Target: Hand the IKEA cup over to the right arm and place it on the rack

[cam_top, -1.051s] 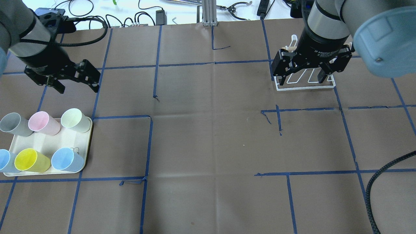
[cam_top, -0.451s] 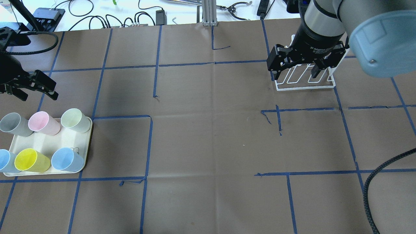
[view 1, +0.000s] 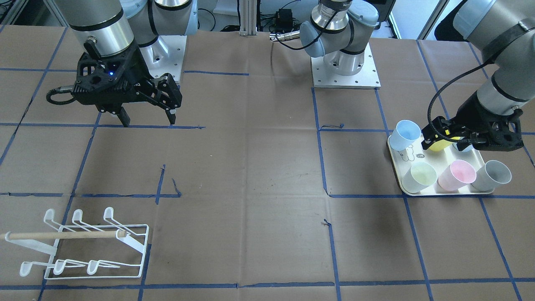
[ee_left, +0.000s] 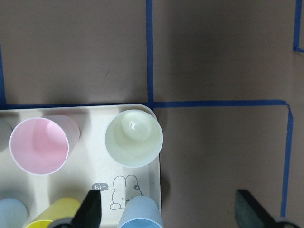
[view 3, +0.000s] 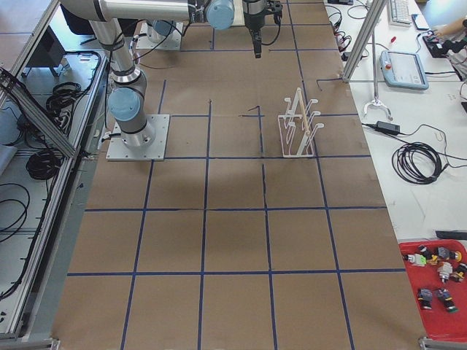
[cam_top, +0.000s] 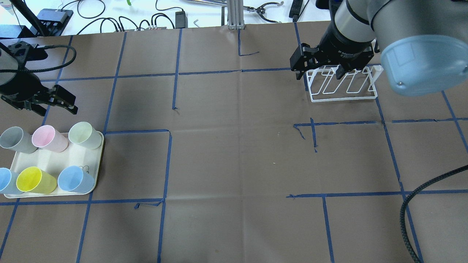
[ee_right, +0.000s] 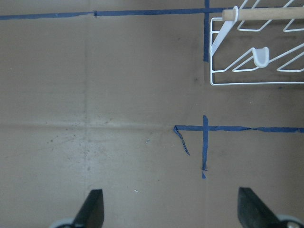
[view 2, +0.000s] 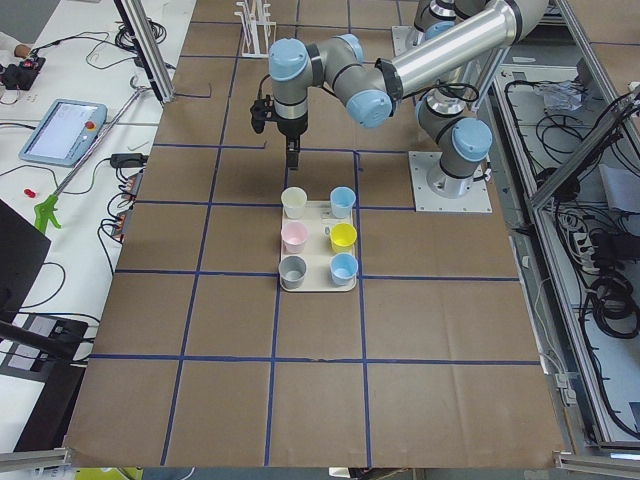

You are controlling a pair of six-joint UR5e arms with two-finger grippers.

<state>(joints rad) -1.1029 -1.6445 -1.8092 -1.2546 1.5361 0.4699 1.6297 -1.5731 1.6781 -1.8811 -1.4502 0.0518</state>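
Note:
Several IKEA cups stand upright on a cream tray: grey, pink, pale green, yellow and two blue ones. My left gripper hangs open and empty above the tray's far edge. In the left wrist view the left gripper looks down on the pale green cup. My right gripper is open and empty, high over the table beside the white wire rack. The right wrist view shows the rack at the top right, with bare table under the right gripper.
Brown paper with blue tape lines covers the table. Cables and small tools lie beyond its far edge. A thick braided cable loops in at the near right. The two arm bases stand on the robot's side.
The left gripper swung left from the open table to just beyond the tray. The right gripper drifted left and farther away. Both stayed open.

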